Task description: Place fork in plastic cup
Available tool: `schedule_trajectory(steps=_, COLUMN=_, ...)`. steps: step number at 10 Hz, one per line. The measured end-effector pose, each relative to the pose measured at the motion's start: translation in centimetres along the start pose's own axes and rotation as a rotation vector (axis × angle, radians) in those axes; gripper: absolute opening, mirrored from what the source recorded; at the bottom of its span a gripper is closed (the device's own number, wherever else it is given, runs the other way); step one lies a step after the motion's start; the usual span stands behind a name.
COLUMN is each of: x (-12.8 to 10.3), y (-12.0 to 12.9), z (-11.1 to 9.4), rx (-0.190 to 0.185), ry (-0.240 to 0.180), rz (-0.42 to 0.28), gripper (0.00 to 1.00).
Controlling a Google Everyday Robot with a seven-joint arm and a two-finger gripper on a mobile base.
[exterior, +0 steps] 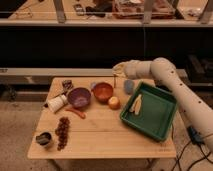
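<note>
My gripper (118,70) is at the end of the white arm that reaches in from the right, above the far edge of the wooden table (100,145). It is shut on the fork (114,81), a thin dark stick that hangs upright below it, just behind the orange bowl (103,92). The plastic cup (129,86), a small blue-grey tumbler, stands upright to the right of the fork, between the orange bowl and the green tray (155,122). The fork is left of the cup and outside it.
A purple bowl (79,97) and a white cylinder (56,103) stand left. An orange fruit (114,103) lies before the orange bowl. A pale yellowish curved piece (136,104) lies in the tray. Dark grapes (62,132), a red piece (76,113) and a dark metallic cup (44,139) sit front left.
</note>
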Motion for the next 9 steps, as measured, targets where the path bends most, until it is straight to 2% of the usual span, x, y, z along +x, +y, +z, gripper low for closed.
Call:
schedule_trajectory(steps=2, x=2.0, y=-2.1, z=0.2, rx=0.041, ry=0.025, rz=-0.006, gripper=0.00)
schedule_trajectory(steps=3, x=3.5, y=-3.2, z=-0.6, rx=0.072, ry=0.035, rz=0.005, gripper=0.00)
schedule_trajectory(steps=5, x=5.1, y=-4.2, z=-2.2, rx=0.114, ry=0.045, rz=0.039, gripper=0.00)
schedule_trajectory(steps=8, x=6.5, y=-4.6, z=-4.0, rx=0.152, ry=0.046, rz=0.090, gripper=0.00)
schedule_trajectory(steps=9, x=6.7, y=-4.6, z=-4.2, rx=0.153, ry=0.048, rz=0.098, gripper=0.00)
